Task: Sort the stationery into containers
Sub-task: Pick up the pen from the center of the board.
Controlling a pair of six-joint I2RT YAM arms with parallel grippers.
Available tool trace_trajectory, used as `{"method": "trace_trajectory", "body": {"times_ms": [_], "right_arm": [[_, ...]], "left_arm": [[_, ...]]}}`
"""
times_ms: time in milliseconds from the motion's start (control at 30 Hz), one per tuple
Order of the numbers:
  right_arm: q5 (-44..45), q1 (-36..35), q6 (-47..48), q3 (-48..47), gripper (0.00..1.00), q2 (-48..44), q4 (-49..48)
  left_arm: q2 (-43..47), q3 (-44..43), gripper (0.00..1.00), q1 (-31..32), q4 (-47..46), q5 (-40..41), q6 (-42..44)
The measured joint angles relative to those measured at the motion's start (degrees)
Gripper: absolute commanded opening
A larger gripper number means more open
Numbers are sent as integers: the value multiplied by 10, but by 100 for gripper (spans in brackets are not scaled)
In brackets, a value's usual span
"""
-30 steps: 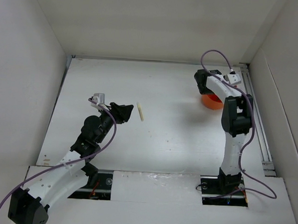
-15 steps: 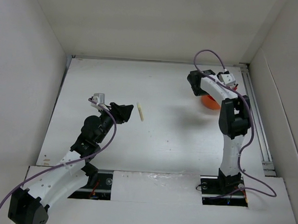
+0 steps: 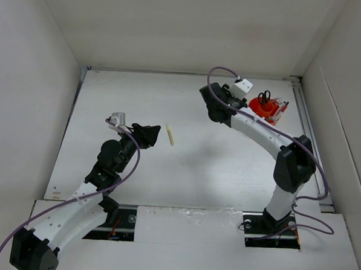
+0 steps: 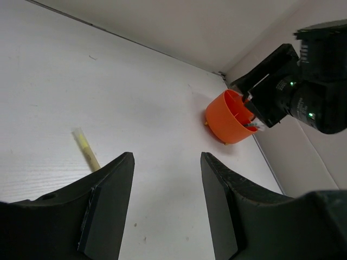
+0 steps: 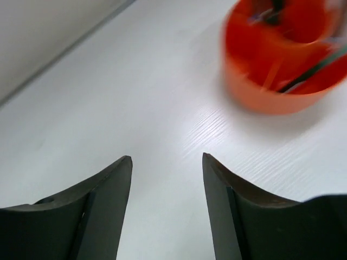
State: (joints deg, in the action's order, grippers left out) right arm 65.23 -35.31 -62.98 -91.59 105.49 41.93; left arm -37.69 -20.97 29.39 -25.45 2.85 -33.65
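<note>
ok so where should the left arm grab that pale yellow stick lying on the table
Grip the slim pale yellow stick at mid-length, bringing the left end effector straight down and closing across its narrow width. It lies flat on the white table with bare surface on both sides.

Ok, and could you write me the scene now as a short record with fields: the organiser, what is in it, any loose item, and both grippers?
organiser: orange, round, upright, at the far right of the table
inside it: black-handled scissors and pink-red pens
loose item: pale yellow marker, lying flat, left of the middle
left gripper: open, empty, close to the marker, not touching it
right gripper: open, empty, beside the organiser, apart from it
not yet sorted: the marker
</note>
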Motion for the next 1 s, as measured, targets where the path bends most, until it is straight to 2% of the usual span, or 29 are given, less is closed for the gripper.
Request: {"method": "trace_trajectory", "body": {"times_ms": [67, 167, 233, 267, 400, 467, 633, 800, 1000], "right_arm": [[-124, -10, 83, 46, 50, -38, -93], [-299, -4, 160, 76, 15, -64, -194], [-369, -4, 193, 70, 0, -60, -230], [-395, -7, 207, 62, 0, -52, -237], [-435, -47, 240, 48, 0, -12, -262], [-438, -73, 244, 69, 0, -4, -273], [-459, -110, 245, 142, 0, -16, -278], [-468, -102, 245, 189, 0, -65, -281], [-475, -89, 238, 238, 0, -135, -291]], "left_arm": [[4, 0, 48, 0, 0, 5, 0], [5, 0, 48, 0, 0, 10, 0], [1, 0, 48, 0, 0, 13, 0], [-3, 0, 48, 0, 0, 16, 0], [-41, -5, 20, 0, 8, 27, -2], [-79, -19, 15, 0, 23, 34, 1], [-186, -65, 17, 1, 52, 45, 9], [-297, -114, 24, 1, 67, 50, 19], [-395, -151, 26, 1, 83, 40, 21]]}}
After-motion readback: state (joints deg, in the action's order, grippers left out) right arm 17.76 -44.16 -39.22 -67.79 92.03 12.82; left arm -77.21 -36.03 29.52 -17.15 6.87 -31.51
